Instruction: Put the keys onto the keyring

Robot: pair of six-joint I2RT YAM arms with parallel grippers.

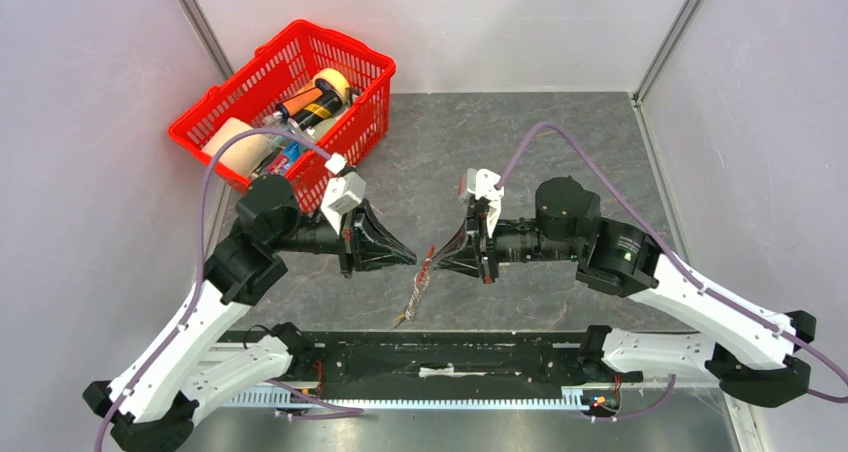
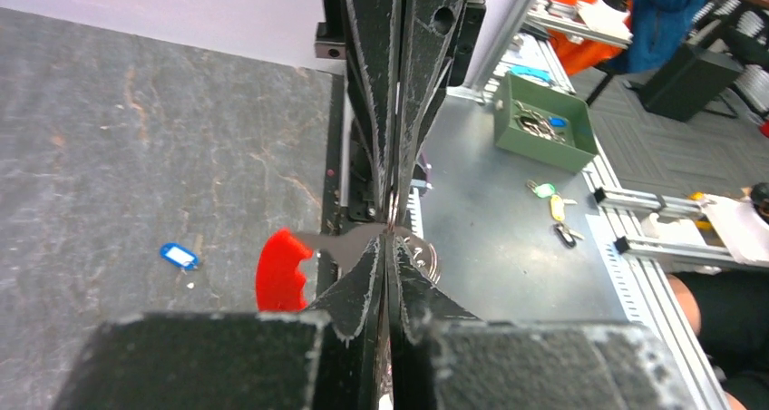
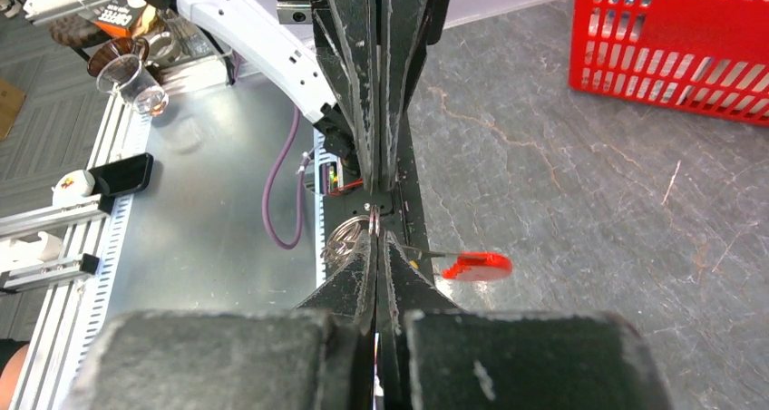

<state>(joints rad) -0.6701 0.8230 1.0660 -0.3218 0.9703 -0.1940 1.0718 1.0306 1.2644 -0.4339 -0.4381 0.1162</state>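
Left fingers [image 2: 358, 287] and right fingers [image 3: 403, 278] both clenched on keyring [image 2: 281, 274], tip to tip (red crescent poking out sideways). Blue key [image 2: 179, 255] loose on bench [image 2: 136, 138], well apart. Step, by my judgement: steadying ring. Next: one side releases, regrips ring.

tabletop [image 1: 440, 142] — dark grey, rust-veined marbling | keyring [image 2: 281, 269] — red clip, silvery rings | key [image 2: 180, 255]: blue head, white label | basket [image 3: 671, 47]: red lattice | cable [image 3: 268, 197]: purple | arms [image 1: 190, 332]: white shells, black joints
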